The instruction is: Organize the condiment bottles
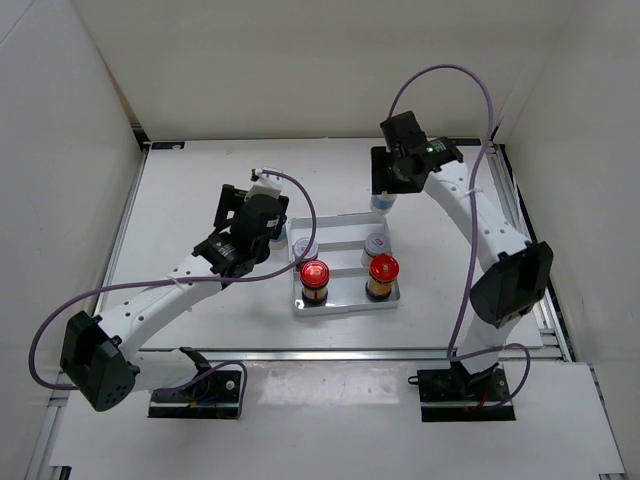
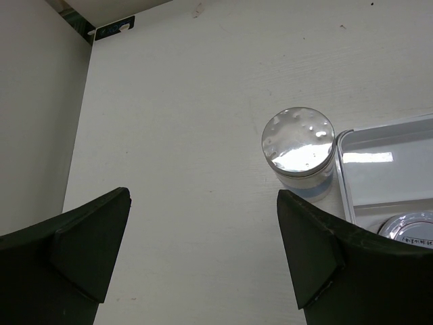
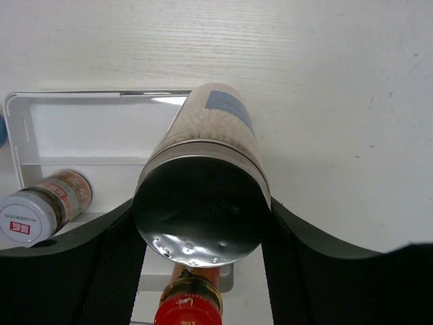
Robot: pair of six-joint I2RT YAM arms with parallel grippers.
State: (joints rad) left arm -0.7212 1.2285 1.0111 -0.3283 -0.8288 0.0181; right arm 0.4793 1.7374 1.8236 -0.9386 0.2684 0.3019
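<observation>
Above the white surface (image 1: 200,190) the right pincer (image 3: 201,237) is closed around a silver-capped bottle (image 3: 210,142). The left pincer (image 2: 203,203) is wide open and empty, near a second silver-capped bottle (image 2: 298,139).

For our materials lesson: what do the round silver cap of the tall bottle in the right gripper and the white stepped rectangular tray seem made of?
The tall bottle's round silver cap looks like polished metal: mirror-like, with bright glints, though metallised plastic is possible. The white stepped rectangular tray seems glossy plastic or enamelled metal: smooth, with a sharp highlight at its rim.
</observation>
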